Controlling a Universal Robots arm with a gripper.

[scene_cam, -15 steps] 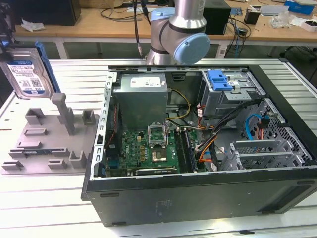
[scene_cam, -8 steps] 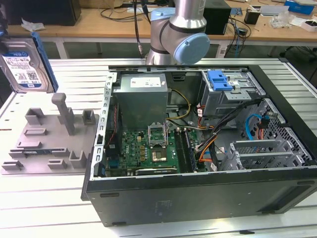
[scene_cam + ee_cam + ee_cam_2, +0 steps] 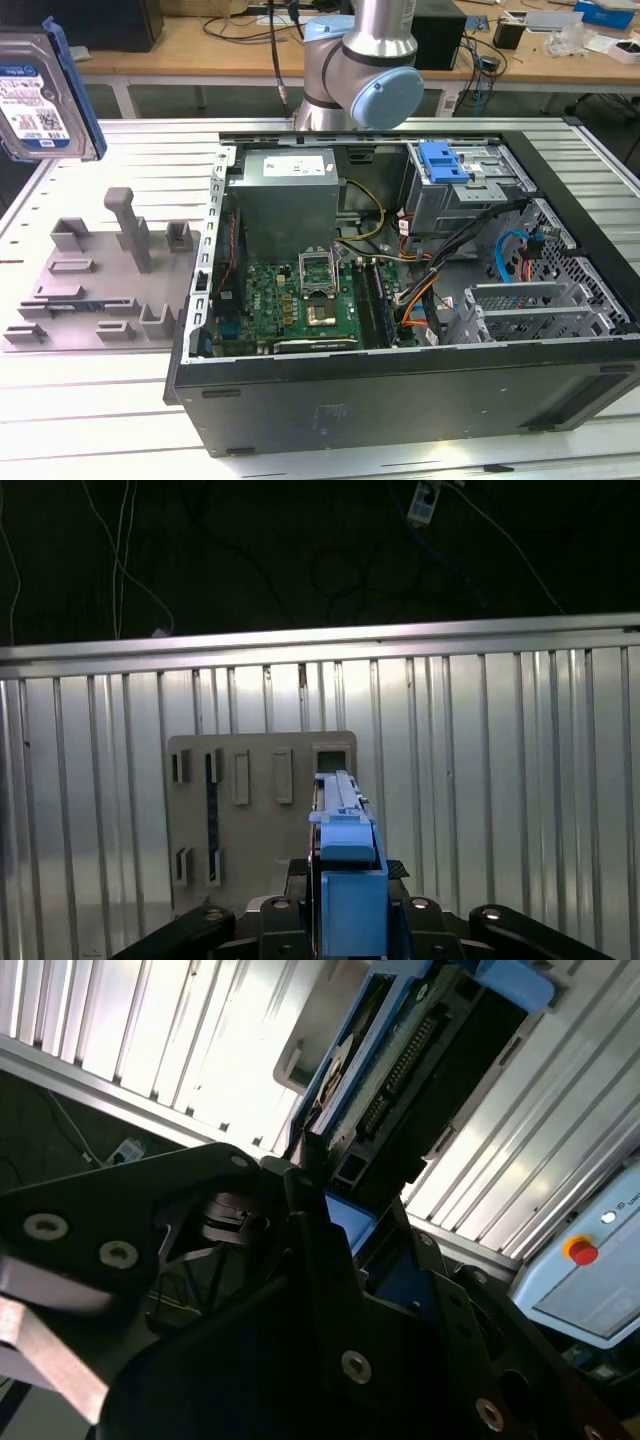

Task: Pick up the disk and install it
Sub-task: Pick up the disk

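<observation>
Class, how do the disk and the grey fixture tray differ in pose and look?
The disk is held in the air on edge; the fixture tray lies flat on the table. The disk is silver with a label and blue frame; the fixture tray is plain grey with posts. Both are outside the computer case.

The disk [image 3: 36, 100] is showing a white-and-blue barcoded label and the power supply [image 3: 287, 205] a sticker; no wording is reading clearly.

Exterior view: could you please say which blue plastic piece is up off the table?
The blue carrier around the disk, raised at the exterior view's left edge; the other, a bare blue bracket, sits in the drive bay of the computer case.
</observation>
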